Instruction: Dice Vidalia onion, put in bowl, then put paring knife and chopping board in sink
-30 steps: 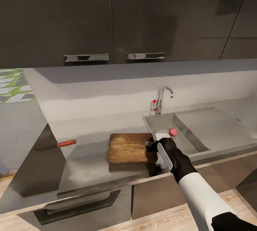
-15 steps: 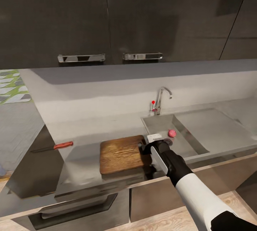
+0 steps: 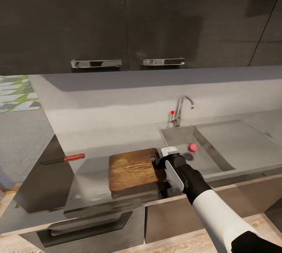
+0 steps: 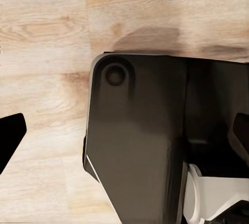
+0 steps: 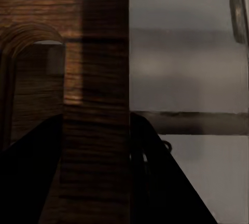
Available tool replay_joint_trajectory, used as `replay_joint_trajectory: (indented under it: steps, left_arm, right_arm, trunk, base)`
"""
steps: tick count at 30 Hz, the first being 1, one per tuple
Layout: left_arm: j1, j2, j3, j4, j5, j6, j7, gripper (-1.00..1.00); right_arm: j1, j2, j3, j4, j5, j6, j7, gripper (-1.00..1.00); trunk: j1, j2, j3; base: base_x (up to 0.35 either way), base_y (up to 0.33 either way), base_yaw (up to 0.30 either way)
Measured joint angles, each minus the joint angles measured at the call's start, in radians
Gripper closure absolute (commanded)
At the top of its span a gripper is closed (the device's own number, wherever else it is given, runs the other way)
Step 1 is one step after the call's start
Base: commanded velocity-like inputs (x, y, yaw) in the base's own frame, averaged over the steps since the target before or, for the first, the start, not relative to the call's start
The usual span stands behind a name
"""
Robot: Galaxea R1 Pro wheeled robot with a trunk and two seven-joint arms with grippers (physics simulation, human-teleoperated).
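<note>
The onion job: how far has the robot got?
Barely begun. The Vidalia onion lies whole in the sink. The right gripper grips the chopping board at its handle end. The paring knife lies untouched on the countertop. Dicing, bowling and clearing up remain.

White forearm (image 3: pixel 219 216), black wrist, white-panelled black pincer (image 3: pixel 161 160).

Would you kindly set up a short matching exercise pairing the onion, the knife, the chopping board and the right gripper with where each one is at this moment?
Things:
1. Vidalia onion
2. paring knife
3. chopping board
4. right gripper

Places:
A. on the countertop, far left of the board
B. at the board's slotted end
C. in the sink, near the drain
D. on the countertop, just left of the sink

Pairs: 1-C, 2-A, 3-D, 4-B
</note>
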Motion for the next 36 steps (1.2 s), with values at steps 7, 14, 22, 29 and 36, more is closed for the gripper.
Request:
replay_joint_trajectory:
  steps: [7,14,22,29,36]
  left_arm:
    - [0.0,0.0,0.0,0.0,0.0,0.0,0.0,-1.0]
    - [0.0,0.0,0.0,0.0,0.0,0.0,0.0,-1.0]
    - [0.0,0.0,0.0,0.0,0.0,0.0,0.0,-1.0]
    - [0.0,0.0,0.0,0.0,0.0,0.0,0.0,-1.0]
    - [0.0,0.0,0.0,0.002,0.0,0.0,0.0,-1.0]
  right_arm:
    - [0.0,0.0,0.0,0.0,-0.001,0.0,0.0,1.0]
    - [0.0,-0.001,-0.002,0.0,0.001,0.0,-0.001,1.0]
    - [0.0,-0.001,-0.004,0.004,0.005,-0.001,-0.001,1.0]
    - [0.0,0.001,-0.007,0.01,0.0,-0.006,0.004,1.0]
    - [0.0,0.001,-0.01,0.057,0.0,-0.007,0.008,1.0]
  trunk:
    - [0.0,0.0,-0.002]
    - [0.0,0.0,-0.003]
    - [0.0,0.0,-0.003]
    - [0.0,0.0,-0.003]
    - [0.0,0.0,-0.003]
  base:
    - [0.0,0.0,0.153]
    - [0.036,0.0,0.017]
    - [0.166,0.0,0.001]
    - [0.014,0.0,0.0]
    - [0.0,0.0,0.0]
